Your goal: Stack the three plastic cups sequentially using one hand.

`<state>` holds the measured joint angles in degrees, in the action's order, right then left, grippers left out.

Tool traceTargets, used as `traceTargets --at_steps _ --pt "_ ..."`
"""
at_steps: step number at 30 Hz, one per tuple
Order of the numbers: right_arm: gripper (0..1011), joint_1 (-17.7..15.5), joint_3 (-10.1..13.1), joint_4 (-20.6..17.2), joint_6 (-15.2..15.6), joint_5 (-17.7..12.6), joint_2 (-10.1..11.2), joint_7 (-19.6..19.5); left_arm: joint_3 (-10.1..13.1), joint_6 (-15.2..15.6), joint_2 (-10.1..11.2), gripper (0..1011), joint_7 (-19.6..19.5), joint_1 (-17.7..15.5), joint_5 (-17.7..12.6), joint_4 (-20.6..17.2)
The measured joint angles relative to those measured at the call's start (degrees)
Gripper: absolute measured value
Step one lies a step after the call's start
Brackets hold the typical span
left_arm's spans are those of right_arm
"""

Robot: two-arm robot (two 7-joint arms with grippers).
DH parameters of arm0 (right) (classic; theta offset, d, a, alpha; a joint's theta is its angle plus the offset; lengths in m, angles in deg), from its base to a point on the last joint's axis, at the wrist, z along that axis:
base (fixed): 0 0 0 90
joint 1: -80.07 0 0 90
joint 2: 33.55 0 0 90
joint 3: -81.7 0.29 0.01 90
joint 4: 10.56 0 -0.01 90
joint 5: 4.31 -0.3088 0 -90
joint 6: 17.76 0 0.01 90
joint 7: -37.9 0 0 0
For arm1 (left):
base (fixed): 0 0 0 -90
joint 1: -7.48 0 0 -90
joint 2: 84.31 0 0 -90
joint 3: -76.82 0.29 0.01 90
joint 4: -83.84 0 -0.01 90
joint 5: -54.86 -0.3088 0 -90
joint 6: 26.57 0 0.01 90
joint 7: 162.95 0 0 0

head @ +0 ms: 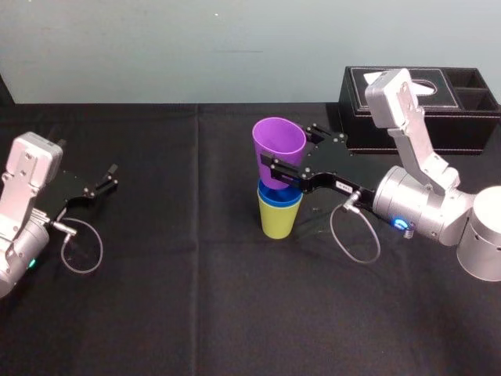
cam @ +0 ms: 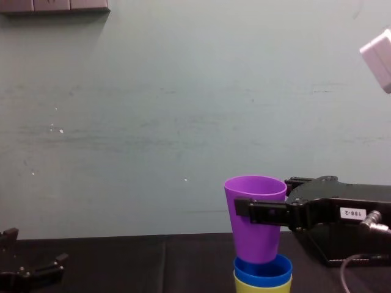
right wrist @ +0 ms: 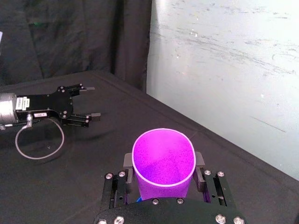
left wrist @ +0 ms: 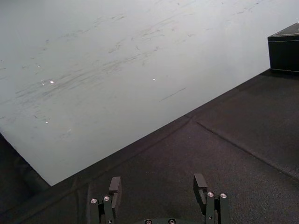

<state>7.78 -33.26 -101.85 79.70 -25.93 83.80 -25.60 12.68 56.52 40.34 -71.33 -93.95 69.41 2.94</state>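
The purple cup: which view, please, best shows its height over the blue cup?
The chest view: side-on, the purple cup, gripped by the right end effector, has its base at the rim of the blue cup. The head view shows it from above; the right wrist view, its open mouth.

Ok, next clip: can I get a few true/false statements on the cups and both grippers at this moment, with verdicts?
1. The right gripper is shut on the purple cup. True.
2. The purple cup is pushed fully down into the stack. False: only its base is at the blue cup's mouth, and most of it stands above.
3. The blue cup sits nested in the yellow-green cup. True.
4. The left gripper holds a cup. False: it is open and empty, at the left of the table.
5. The black tissue box stands at the far left. False: it is at the far right, behind the right arm.
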Motion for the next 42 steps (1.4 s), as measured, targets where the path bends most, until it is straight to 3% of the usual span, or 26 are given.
traceTargets --at_steps 17,42 --pt "731 0.82 -0.97 3.12 -0.59 0.98 -0.96 0.5 0.0 0.0 0.0 1011 0.0 0.0 0.0 0.0" --pt "731 -1.52 -0.94 3.05 -0.57 1.42 -0.37 0.52 0.0 0.0 0.0 1011 0.0 0.0 0.0 0.0"
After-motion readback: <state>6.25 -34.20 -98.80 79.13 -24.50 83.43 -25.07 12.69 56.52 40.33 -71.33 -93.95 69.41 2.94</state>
